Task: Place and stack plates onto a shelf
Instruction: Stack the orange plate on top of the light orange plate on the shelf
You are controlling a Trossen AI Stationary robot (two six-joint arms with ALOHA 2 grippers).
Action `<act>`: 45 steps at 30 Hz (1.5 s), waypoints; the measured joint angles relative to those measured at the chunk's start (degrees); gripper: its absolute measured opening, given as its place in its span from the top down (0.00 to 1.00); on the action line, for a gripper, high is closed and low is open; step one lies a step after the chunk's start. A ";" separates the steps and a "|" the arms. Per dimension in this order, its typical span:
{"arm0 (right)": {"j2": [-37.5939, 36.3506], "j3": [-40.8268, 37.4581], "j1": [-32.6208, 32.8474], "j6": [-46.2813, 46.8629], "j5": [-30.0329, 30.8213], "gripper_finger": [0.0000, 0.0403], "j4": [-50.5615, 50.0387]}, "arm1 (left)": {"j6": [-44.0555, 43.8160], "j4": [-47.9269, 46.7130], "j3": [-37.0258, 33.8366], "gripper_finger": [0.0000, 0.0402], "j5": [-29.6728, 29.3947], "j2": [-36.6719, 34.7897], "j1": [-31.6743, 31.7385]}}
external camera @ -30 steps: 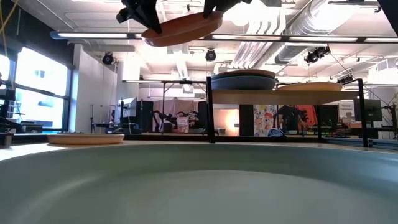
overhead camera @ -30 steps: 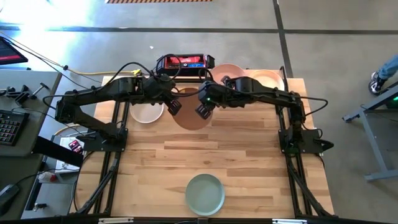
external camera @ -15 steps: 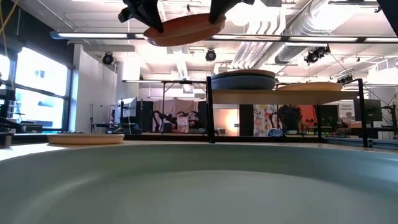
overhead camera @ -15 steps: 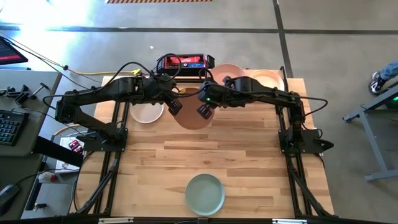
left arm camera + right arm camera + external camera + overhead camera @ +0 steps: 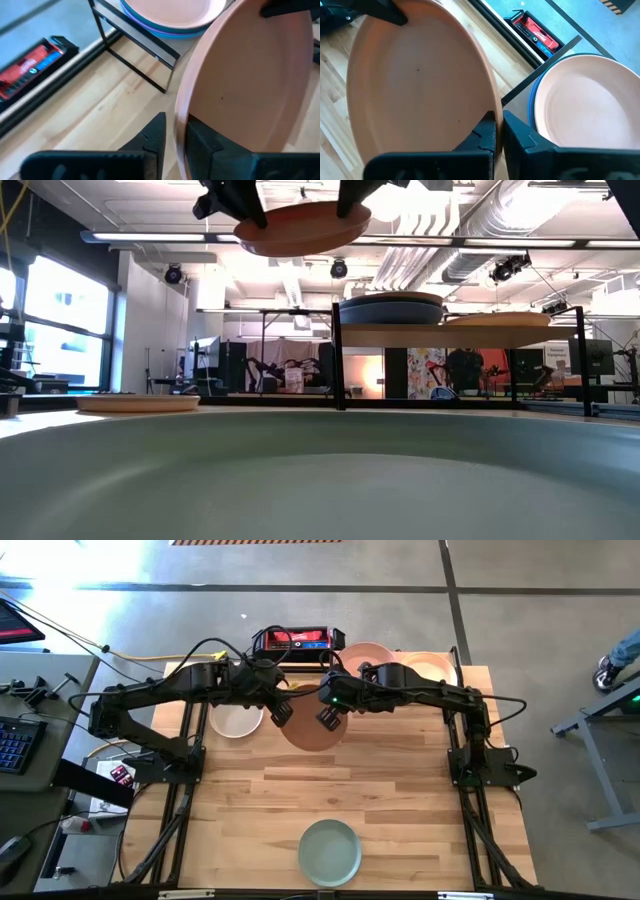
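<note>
The orange-tan plate [image 5: 312, 727] was held in the air just left of the shelf [image 5: 455, 332] at the far edge of the table [image 5: 400, 790], both grippers on opposite rims: the right gripper [image 5: 498, 131] was pinched shut on its rim, while the left gripper [image 5: 175, 135] straddled the other rim with its fingers slightly parted. The shelf carried a stack topped by a pale pink plate [image 5: 580, 105] and another plate [image 5: 430, 667]; a cream plate [image 5: 236, 720] lay far left and a sage green plate [image 5: 330, 851] near. Writing on the red device [image 5: 298, 639] beyond the table was unreadable.
</note>
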 joint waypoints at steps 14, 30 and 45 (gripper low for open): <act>0.00 0.02 -0.64 0.68 0.17 1.00 -4.20 | 1.23 1.87 0.00 0.69 7.30 -0.94 3.92; -7.94 1.60 -12.16 -7.64 -2.09 1.00 -9.71 | 8.64 8.49 0.00 0.68 4.84 -2.51 7.07; -18.01 -7.85 -36.28 -14.08 -11.34 1.00 -9.37 | 11.67 8.43 -0.04 0.68 4.18 -2.33 12.16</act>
